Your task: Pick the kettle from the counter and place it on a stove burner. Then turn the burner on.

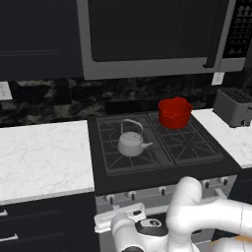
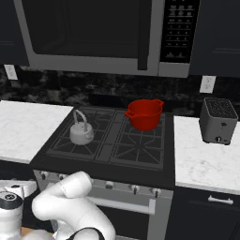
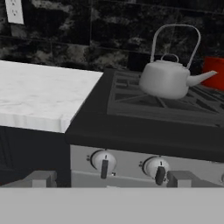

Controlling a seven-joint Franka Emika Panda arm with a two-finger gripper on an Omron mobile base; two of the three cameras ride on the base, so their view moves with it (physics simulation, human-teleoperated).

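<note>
My pincer point(image 3: 109, 181) hangs low in front of the stove, level with the knob panel; my two fingertips point(image 3: 40, 178) stand well apart at the bottom of the hand view, spread and holding nothing. Just beyond them are two round knobs, the left knob point(image 3: 104, 162) and the right knob point(image 3: 156, 168), each with a dark pointer hanging down.

The kettle point(image 3: 168, 78) lies farther off and higher than my pincer, a little to the right, well apart from it. It sits upright on the stove burner point(image 1: 129, 152) at the near left of the black cooktop, resting on the grate. Its spout points right, towards the middle of the stove, so its long axis runs left to right across the cooktop; the thin wire handle point(image 3: 175, 41) arches straight up over the lid.

To the left of the stove lies the white marble worktop point(image 1: 42, 157), touching the stove's side. At the far right of the cooktop stands a red pot point(image 1: 174, 112), apart from the kettle. On the narrower white slab to the right is a grey toaster point(image 2: 218, 120). Above the stove hangs a microwave point(image 2: 98, 37) against the dark speckled wall.
</note>
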